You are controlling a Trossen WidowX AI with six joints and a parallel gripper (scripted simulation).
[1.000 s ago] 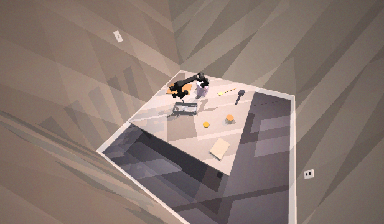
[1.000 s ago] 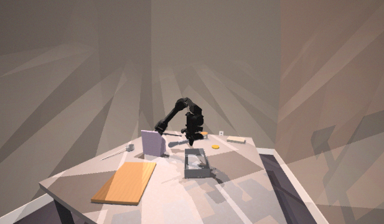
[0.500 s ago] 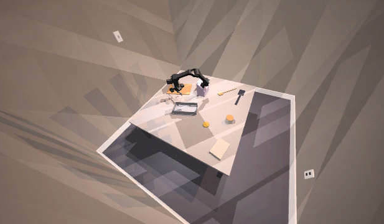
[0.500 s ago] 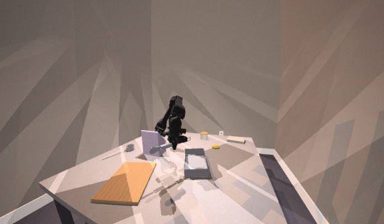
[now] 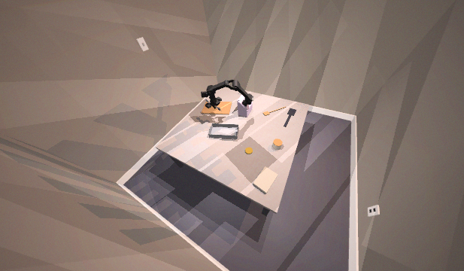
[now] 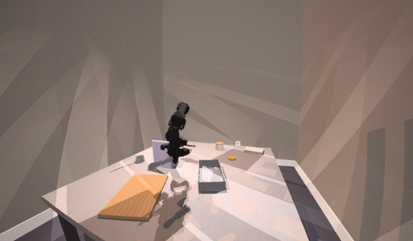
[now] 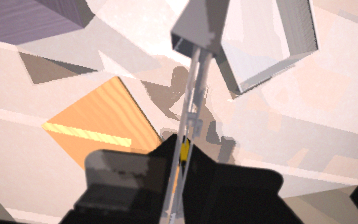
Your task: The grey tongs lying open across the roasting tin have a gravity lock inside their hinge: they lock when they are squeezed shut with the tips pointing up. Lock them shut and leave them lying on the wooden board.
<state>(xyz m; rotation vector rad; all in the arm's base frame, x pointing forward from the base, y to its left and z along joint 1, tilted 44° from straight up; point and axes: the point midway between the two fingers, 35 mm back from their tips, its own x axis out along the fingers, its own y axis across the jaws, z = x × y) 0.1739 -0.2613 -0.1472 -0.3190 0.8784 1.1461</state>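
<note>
My gripper [image 5: 218, 108] [image 6: 191, 148] [image 7: 177, 138] is shut on the grey tongs [image 7: 197, 82], held in the air. In the wrist view their two arms lie close together between the fingers, with a wide grey block at the far end. Whether the hinge is locked cannot be told. In the top and exterior views the tongs are too small to make out clearly. The wooden board [image 5: 226, 107] [image 6: 134, 197] [image 7: 107, 112] lies flat, below the gripper and to its left in the wrist view. The roasting tin [image 5: 223, 136] [image 6: 211, 187] [image 7: 306, 37] stands apart from the board, with no tongs across it.
A lilac upright block [image 5: 244, 110] [image 6: 158, 152] [image 7: 30, 20] stands by the arm's base. A wooden spoon [image 5: 266, 113] and a dark spatula [image 5: 291, 112] lie beyond it. An orange-topped jar [image 5: 277, 143] [image 6: 219, 146], a yellow disc [image 5: 248, 150] [image 6: 231, 158] and a cream block [image 5: 266, 180] [image 6: 254, 150] are farther off.
</note>
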